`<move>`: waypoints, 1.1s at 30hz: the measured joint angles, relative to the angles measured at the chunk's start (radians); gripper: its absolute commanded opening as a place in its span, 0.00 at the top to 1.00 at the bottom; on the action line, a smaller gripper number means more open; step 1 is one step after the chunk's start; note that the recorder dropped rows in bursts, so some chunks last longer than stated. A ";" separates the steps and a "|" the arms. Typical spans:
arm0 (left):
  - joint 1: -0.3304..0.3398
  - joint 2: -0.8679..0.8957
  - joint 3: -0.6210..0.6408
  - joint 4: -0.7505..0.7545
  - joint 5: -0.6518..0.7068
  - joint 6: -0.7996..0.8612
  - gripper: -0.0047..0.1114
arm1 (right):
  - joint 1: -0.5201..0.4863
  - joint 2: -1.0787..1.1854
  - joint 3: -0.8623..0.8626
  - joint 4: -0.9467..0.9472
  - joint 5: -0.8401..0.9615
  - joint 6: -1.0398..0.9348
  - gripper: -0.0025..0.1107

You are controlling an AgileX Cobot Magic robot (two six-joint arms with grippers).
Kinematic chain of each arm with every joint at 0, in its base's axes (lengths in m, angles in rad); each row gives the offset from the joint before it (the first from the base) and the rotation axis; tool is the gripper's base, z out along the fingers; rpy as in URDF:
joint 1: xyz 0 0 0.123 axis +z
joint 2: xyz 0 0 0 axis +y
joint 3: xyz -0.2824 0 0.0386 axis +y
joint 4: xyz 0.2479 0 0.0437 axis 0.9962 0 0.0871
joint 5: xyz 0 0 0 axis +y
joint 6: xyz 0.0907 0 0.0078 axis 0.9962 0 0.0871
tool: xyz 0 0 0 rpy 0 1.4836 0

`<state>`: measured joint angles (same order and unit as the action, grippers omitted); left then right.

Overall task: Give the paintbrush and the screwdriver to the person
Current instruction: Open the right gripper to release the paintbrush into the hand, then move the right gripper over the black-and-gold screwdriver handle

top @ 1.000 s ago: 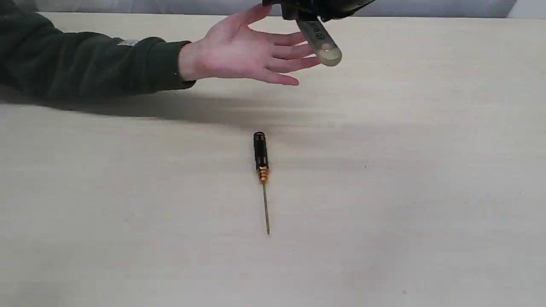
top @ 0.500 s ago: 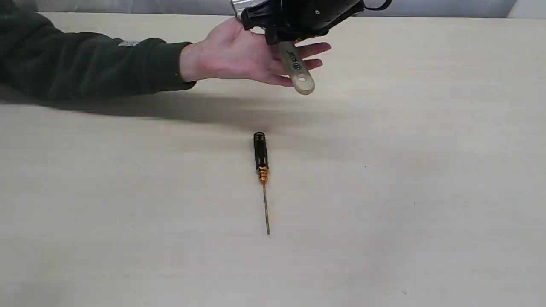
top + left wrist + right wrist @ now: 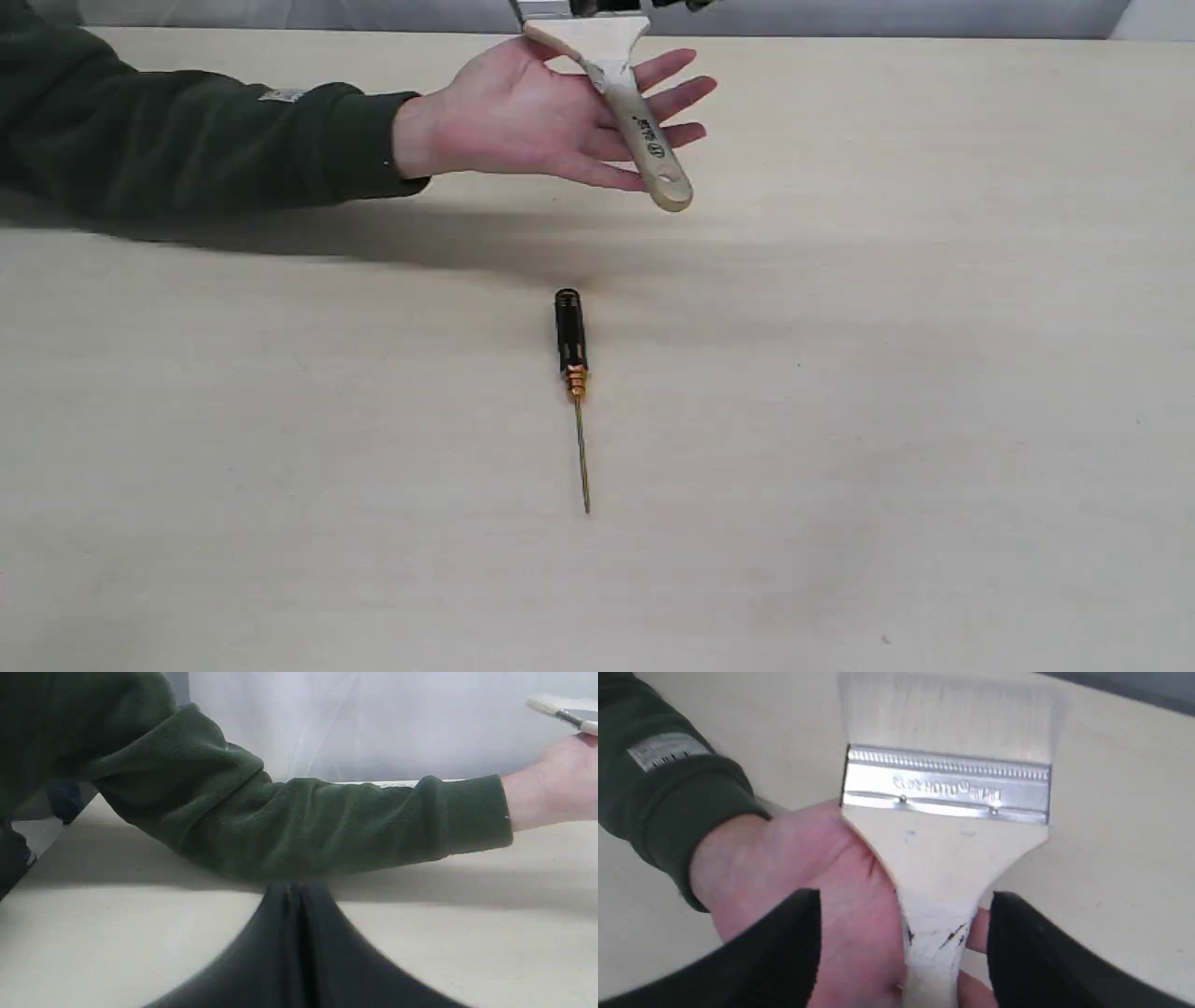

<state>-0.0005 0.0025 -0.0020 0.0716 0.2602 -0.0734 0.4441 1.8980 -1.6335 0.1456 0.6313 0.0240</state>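
Right gripper [image 3: 905, 897]: jaws spread wide, clear of the handle on both sides, holding nothing.
Paintbrush [image 3: 945, 858]: directly between those jaws, lying on the person's open palm [image 3: 808, 868], handle end overhanging the fingers.
Left gripper [image 3: 292, 891]: jaws pressed together, empty (parked near the green sleeve [image 3: 303, 826]).
Screwdriver [image 3: 571, 341]: flat on the table [image 3: 840, 420], well apart from both grippers.
Risk: uncurled fingers may let the brush slide off; a crooked retreat could snag the handle.

one paintbrush [image 3: 639, 131], one screwdriver [image 3: 570, 336], apparently one hand [image 3: 523, 121]

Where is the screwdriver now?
In the exterior view, the screwdriver lies on the table near its middle, apart from the person's hand, which bears the paintbrush.
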 measured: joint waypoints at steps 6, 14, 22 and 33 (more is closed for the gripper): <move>0.000 0.000 0.000 0.000 0.000 0.000 0.96 | 0.000 -0.110 0.064 0.000 0.036 -0.013 0.49; 0.000 0.000 0.000 0.000 0.000 0.000 0.96 | 0.000 -0.246 0.282 0.043 0.047 -0.041 0.49; 0.000 0.000 0.000 0.000 0.000 0.000 0.96 | 0.000 -0.391 0.513 0.150 -0.015 -0.120 0.59; 0.000 0.000 0.000 0.000 0.000 0.000 0.96 | 0.095 -0.271 0.584 0.228 -0.080 -0.190 0.52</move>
<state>-0.0005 0.0025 -0.0020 0.0716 0.2602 -0.0734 0.5392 1.6267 -1.0490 0.3739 0.5513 -0.1657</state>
